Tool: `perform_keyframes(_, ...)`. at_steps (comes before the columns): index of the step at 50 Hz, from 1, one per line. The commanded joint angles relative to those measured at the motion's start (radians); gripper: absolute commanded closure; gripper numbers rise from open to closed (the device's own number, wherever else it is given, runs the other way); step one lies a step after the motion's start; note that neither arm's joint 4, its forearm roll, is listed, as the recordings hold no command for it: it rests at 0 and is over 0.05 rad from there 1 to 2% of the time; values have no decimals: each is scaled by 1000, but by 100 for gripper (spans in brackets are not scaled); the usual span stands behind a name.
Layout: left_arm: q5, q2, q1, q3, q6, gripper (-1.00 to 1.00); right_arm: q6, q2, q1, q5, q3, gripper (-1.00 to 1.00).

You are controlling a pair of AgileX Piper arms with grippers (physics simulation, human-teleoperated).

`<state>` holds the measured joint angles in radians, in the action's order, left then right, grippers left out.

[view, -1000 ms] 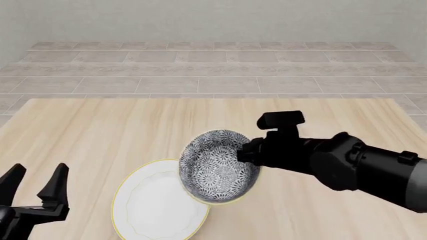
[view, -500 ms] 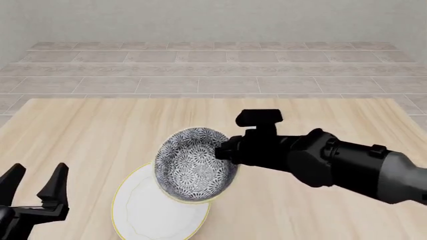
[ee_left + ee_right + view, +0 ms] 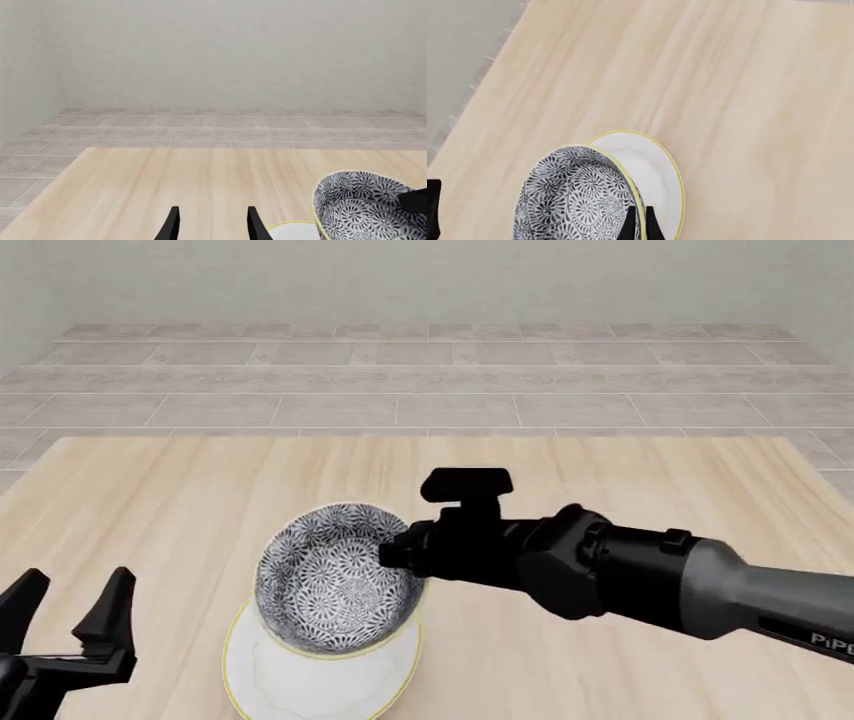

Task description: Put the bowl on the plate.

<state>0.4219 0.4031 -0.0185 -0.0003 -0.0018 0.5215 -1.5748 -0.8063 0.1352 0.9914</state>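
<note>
On the table [image 3: 641,470], front view: right gripper [image 3: 396,552] clamped on bowl [image 3: 336,575] rim, bowl tilted over plate [image 3: 314,680]; left gripper [image 3: 74,610] apart, near front-left edge. Right wrist: fingers [image 3: 627,225] pinch rim, bare table beyond plate. Left wrist: bowl beside gripper.

Plate [image 3: 254,685]: far part covered by bowl [image 3: 334,580], near rim cut off. Right gripper [image 3: 637,222]: fingertip visible inside bowl rim in front view.
</note>
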Motion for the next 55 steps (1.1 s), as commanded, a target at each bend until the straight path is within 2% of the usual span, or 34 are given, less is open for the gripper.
perform_keyframes(1,-9,-9,-1,0,0,-100,37,-48,-23,-39,23,100)
perform_keyframes(29,-27,-32,-7,0,1,-100,92,-154,-26,-111,37,100)
perform_keyframes(55,-10,-20,-6,0,2,-100,171,-201,-66,-209,-13,100)
